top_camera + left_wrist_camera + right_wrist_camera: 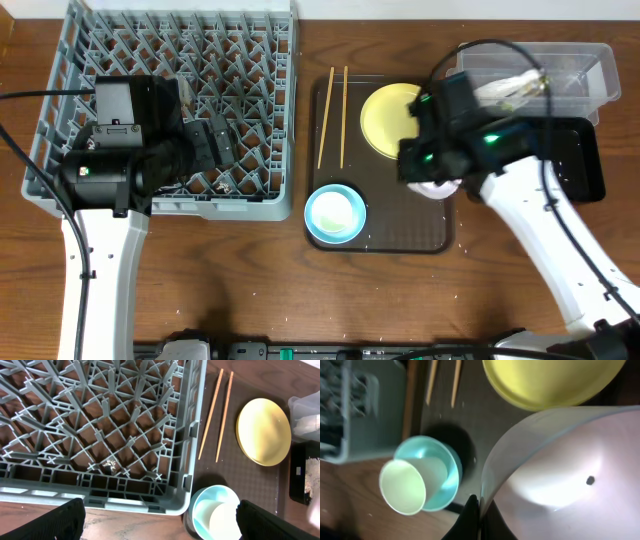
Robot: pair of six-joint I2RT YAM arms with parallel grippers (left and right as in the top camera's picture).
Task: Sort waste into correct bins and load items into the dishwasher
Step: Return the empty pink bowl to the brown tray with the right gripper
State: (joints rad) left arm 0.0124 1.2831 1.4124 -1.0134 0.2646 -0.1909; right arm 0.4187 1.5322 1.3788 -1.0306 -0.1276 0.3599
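Note:
The grey dish rack (250, 60) stands at the far left, and my left gripper (215, 145) hovers open and empty over its front right corner (100, 425). My right gripper (480, 510) is shut on the rim of the white bowl (560, 475), holding it over the brown tray's right side (437, 187). On the brown tray (400, 235) lie two chopsticks (333, 115), the yellow plate (385, 120) and the light blue bowl (335, 215) with the small white cup (405, 487) lying in it. The clear tub (580, 70) holds a white napkin (505, 88). The black tray (580, 160) sits beside it.
Bare wooden table lies in front of the rack and the brown tray. In the left wrist view the black tray (307, 475) shows pale crumbs. A dark speck (590, 480) sits inside the white bowl. The snack wrapper is in the clear tub.

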